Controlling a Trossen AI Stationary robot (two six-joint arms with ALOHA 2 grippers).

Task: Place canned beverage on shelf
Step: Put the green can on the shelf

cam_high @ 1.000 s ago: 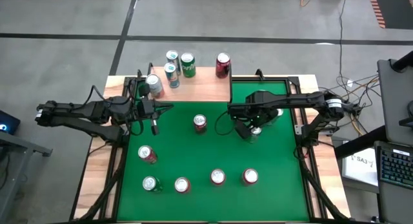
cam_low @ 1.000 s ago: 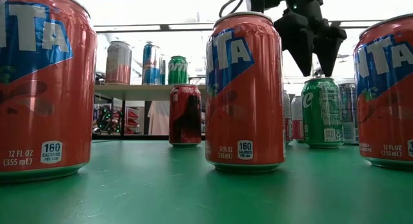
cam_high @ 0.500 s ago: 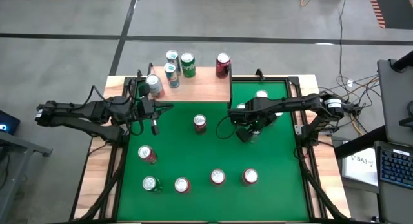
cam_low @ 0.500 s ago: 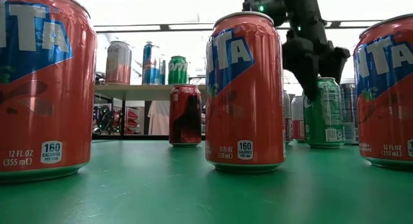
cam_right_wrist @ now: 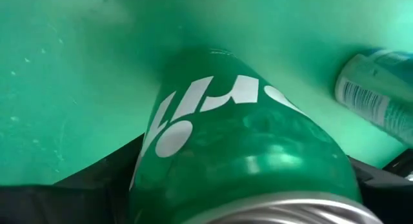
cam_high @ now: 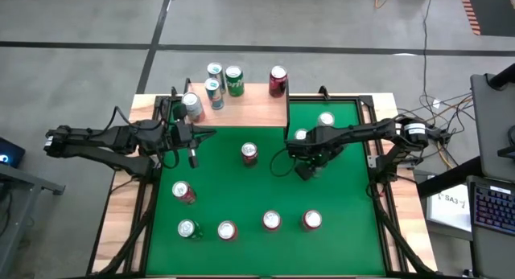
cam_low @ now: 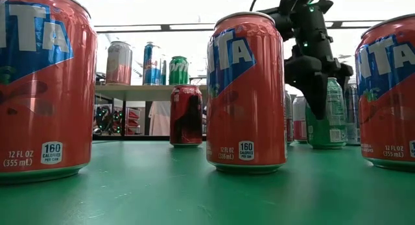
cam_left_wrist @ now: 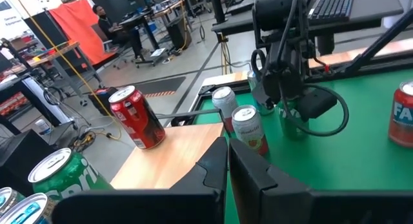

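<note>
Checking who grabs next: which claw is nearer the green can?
Right. The right claw straddles the green can; the left claw waits across the table beside the shelf.

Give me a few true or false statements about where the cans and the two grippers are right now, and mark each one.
1. The right gripper is down around a green can on the green table. True.
2. Five cans stand on the shelf. True.
3. The left gripper holds a red can. False: it is shut on nothing, waiting beside the shelf.
4. The green can between the right gripper's fingers lies on its side. False: it stands upright.
5. The shelf stands at the table's near edge. False: it is at the far left corner.
</note>
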